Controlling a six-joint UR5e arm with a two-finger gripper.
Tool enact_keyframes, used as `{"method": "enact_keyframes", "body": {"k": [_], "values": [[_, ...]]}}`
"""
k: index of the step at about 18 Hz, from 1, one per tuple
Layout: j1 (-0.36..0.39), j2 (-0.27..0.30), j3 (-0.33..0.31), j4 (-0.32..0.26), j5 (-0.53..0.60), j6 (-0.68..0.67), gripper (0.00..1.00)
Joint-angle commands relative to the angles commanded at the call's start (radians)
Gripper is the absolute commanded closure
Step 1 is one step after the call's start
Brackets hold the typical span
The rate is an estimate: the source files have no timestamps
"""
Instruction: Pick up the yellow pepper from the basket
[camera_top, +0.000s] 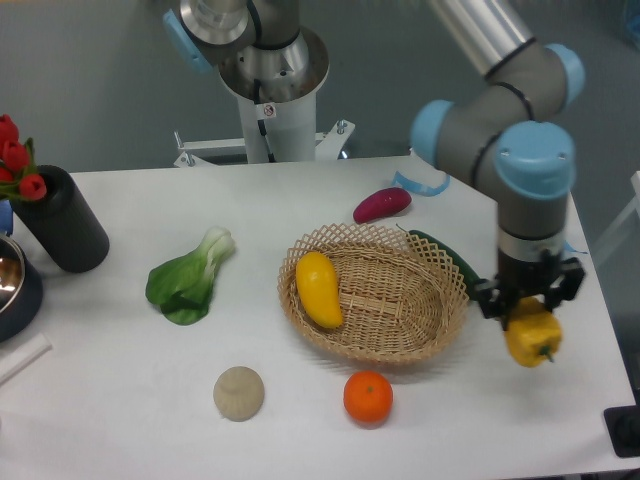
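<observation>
One arm, one pepper lifted clear of the basket

One white table (120, 420) fills the view, with a grey and blue robot arm (500, 120) reaching over its right side. An oval wicker basket (440, 320) sits in the middle of the table. It holds a long smooth yellow fruit (318, 289) near its left wall. The gripper (530, 305) hangs to the right of the basket, outside the rim, its fingers clamped on the yellow pepper (531, 340). The pepper hangs below the gripper, apart from the basket; how high above the table cannot be told.

The lift looks done, judging by the pepper being out of the basket. The next move calls only for a steady hold, since the pepper is lobed and could slip.

Around the basket: a black vase (62, 222) with red tulips (15, 160) at far left, a green leafy vegetable (188, 278) to the left, a dark green cucumber (450, 258) tucked behind the right rim, a purple-red vegetable (381, 204) behind, an orange (368, 396) in front, and a pale round disc (239, 392) front left. None of these stand under the pepper.
</observation>
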Motion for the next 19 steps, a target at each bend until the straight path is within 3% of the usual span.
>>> {"method": "enact_keyframes", "body": {"k": [8,11,19], "values": [[0.003,0.009,-0.012,-0.037,-0.002,0.095,0.74],[0.008,0.008,-0.014,-0.089,0.003,0.185,0.74],[0.008,0.011,-0.015,-0.091,0.003,0.195,0.74]]}}
